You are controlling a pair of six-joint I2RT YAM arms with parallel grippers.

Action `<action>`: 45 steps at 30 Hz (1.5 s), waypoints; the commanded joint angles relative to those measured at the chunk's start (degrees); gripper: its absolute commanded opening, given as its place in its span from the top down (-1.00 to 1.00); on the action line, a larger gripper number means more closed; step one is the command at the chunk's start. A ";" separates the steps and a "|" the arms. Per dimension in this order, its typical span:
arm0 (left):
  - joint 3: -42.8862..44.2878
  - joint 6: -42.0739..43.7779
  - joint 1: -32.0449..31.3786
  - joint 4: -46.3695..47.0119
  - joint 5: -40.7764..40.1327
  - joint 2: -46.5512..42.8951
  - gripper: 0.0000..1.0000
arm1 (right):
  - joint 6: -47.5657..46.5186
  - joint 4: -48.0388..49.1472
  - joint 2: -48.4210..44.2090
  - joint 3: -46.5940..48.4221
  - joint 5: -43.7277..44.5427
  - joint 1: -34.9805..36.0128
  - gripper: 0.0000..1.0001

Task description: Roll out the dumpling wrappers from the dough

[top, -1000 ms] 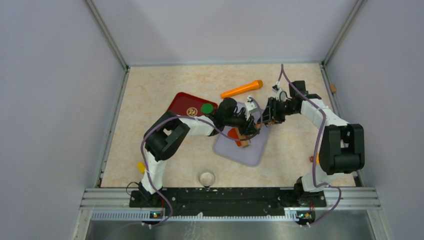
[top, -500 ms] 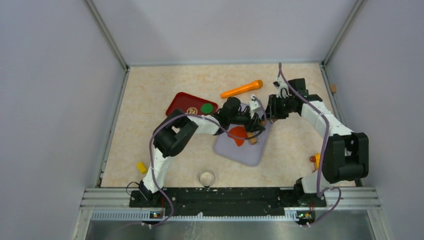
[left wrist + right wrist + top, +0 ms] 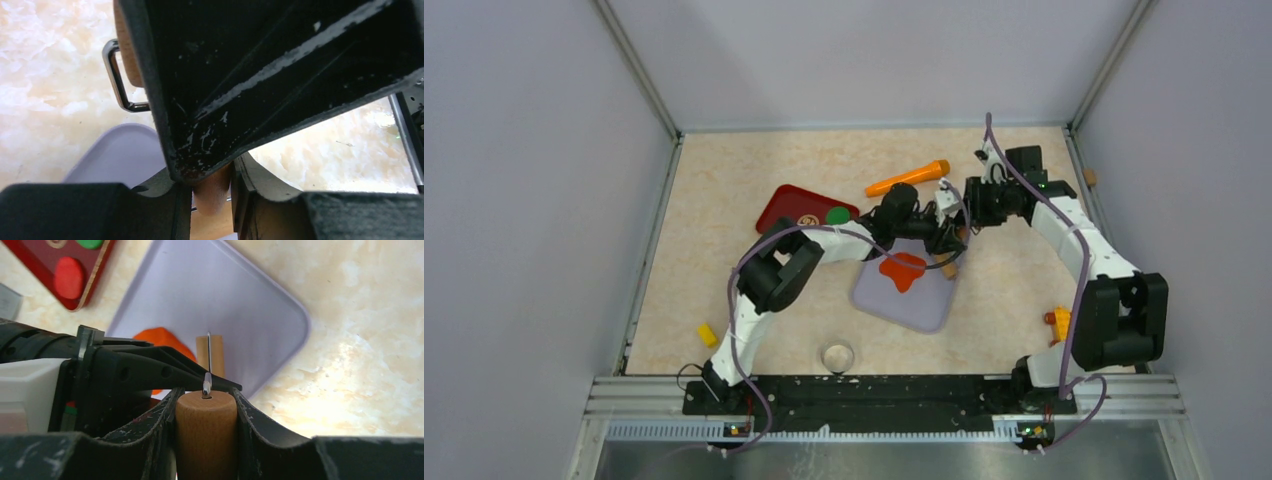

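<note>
While a dumpling wrapper (image 3: 69, 277) sits on the red tray (image 3: 784, 208), ten o'clock from the lavender board (image 3: 904, 305), the left gripper (image 3: 212, 186) and right gripper (image 3: 205, 400) each clamp the wooden rolling pin (image 3: 206, 440) by a handle, one o'clock of the orange dough (image 3: 902, 270).

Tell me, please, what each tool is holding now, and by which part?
Both tools hold one small wooden roller. The right tool clamps its round handle near the end; the left tool pinches another wooden part, which one I cannot tell.
</note>
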 commanded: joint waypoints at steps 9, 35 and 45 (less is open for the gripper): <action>-8.72 4.27 5.09 -11.74 -7.01 -17.73 1.00 | 7.40 2.98 0.47 6.46 -8.16 9.50 1.00; -7.52 -1.53 3.02 0.45 -8.74 0.25 1.00 | 0.63 2.02 12.76 4.91 5.04 11.33 1.00; 0.79 -3.81 1.56 -3.62 -8.82 4.53 1.00 | -0.66 2.23 9.20 2.18 8.64 8.43 1.00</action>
